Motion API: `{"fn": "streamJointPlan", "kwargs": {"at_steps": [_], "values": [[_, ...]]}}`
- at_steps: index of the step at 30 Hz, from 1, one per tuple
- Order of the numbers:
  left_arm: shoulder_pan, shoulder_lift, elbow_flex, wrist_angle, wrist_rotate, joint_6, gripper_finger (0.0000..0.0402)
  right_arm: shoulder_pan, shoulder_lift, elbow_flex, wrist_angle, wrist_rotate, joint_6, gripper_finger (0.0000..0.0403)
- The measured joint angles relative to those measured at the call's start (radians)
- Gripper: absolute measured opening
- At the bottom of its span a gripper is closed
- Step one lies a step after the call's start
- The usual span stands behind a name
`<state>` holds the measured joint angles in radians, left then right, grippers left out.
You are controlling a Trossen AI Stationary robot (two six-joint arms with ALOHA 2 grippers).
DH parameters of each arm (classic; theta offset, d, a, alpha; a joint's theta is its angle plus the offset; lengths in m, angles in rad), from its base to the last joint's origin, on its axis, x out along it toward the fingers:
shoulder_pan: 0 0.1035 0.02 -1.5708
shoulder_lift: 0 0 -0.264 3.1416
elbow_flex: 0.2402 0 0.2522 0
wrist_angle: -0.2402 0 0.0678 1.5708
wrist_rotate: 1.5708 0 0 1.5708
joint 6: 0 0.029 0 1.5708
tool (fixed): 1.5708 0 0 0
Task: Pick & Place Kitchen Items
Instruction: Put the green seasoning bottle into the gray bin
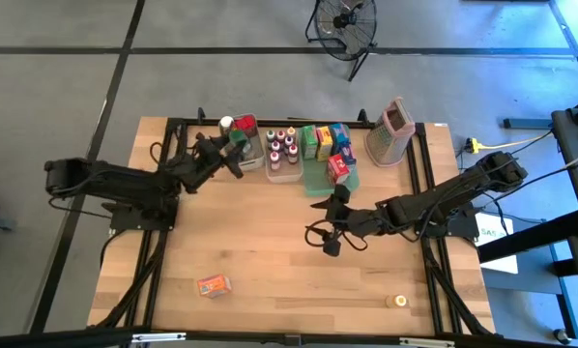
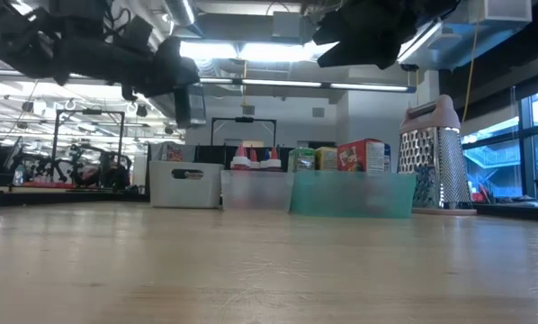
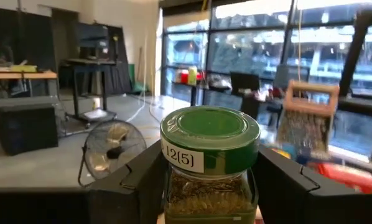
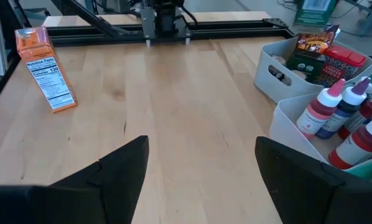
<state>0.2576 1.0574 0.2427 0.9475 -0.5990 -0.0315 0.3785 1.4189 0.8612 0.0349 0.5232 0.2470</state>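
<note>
Left gripper (image 1: pixel 233 155) raised over the far-left bin (image 1: pixel 253 155), fingers (image 3: pixel 127 180) clamped on a green-capped jar (image 3: pixel 209 163) of dried herbs, label reading 12(5); jar upright between the pads, off the table. Right gripper (image 1: pixel 333 220) hovering over bare wood near the table's middle, just near of the green tray (image 1: pixel 318 182), fingers (image 4: pixel 120 165) spread apart, nothing between them. Far row, left to right: bin with a white-capped jar (image 1: pixel 227 123) and red packets (image 4: pixel 335 62), clear bin (image 1: pixel 281 174) of small bottles (image 1: pixel 281 147) with coloured caps, green tray holding green, yellow, blue and red boxes (image 1: pixel 326 142), then grater (image 1: pixel 392 130) with pink top standing upright on the far right. Orange box (image 1: pixel 213 285) lying flat on the near-left part of the table, well apart from both arms; nutrition label up in the right wrist view. Small yellowish cap-like item (image 1: pixel 399 301) on the near-right part of the table, too small to identify. Floor fan (image 1: pixel 345 21) beyond the far edge. Table (image 1: pixel 270 251) otherwise plain wood.
</note>
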Motion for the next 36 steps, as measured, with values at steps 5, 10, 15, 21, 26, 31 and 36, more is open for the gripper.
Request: {"fn": "streamJointPlan", "kwargs": {"at_steps": [5, 10, 15, 21, 26, 31, 36], "values": [[0.039, 0.136, 0.004, 0.159, -0.006, -0.015, 0.0195, -0.006, 0.0, 0.0, 0.0, 0.0, 0.0, 0.0298], [0.057, 0.286, 0.043, 0.211, -0.025, -0.058, 0.0195, -0.006, 0.0, 0.0, -0.001, 0.0, -0.003, 0.0298], [0.06, 0.406, 0.111, 0.263, -0.088, -0.029, 0.0195, -0.006, 0.0, 0.0, -0.002, 0.0, -0.004, 0.0298], [0.082, 0.474, 0.169, 0.259, -0.188, -0.026, 0.0195, -0.006, 0.0, 0.0, -0.025, 0.0, -0.004, 0.0298], [0.146, 0.517, 0.17, 0.255, -0.146, -0.101, 0.0195, -0.006, 0.0, 0.0, -0.032, 0.0, -0.011, 0.0298], [0.186, 0.569, 0.171, 0.285, -0.052, -0.138, 0.0195, -0.006, 0.0, 0.0, -0.032, 0.0, -0.019, 0.0298], [0.2, 0.614, 0.181, 0.318, 0.018, -0.108, 0.0195, -0.006, 0.0, 0.0, -0.032, 0.0, -0.02, 0.0298]]}}
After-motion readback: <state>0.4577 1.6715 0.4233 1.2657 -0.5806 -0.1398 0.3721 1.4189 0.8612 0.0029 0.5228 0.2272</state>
